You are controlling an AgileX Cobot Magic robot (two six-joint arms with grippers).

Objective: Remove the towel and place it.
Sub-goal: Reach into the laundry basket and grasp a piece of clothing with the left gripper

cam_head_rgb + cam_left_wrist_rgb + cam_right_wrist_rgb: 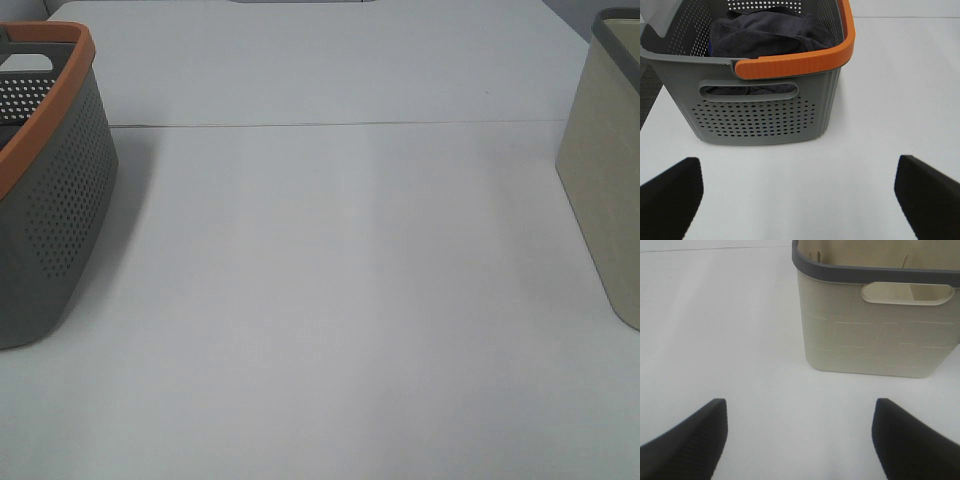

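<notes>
Towel [765, 32]: dark, bunched inside the grey basket [760, 117], below its orange rim.
Left gripper [796, 170]: jaws spread wide, empty, above the table [330, 300], near the grey basket.
Right gripper [800, 410]: jaws wide apart, empty, facing the beige bin [875, 340].

The towel [765, 35] is soft, fuzzy cloth. The grey basket [760, 120] is matt, perforated plastic — its orange rim [800, 65] smooth. The beige bin [875, 340] is smooth matt plastic, faintly embossed; the table [340, 300] — smooth, matt white.
</notes>
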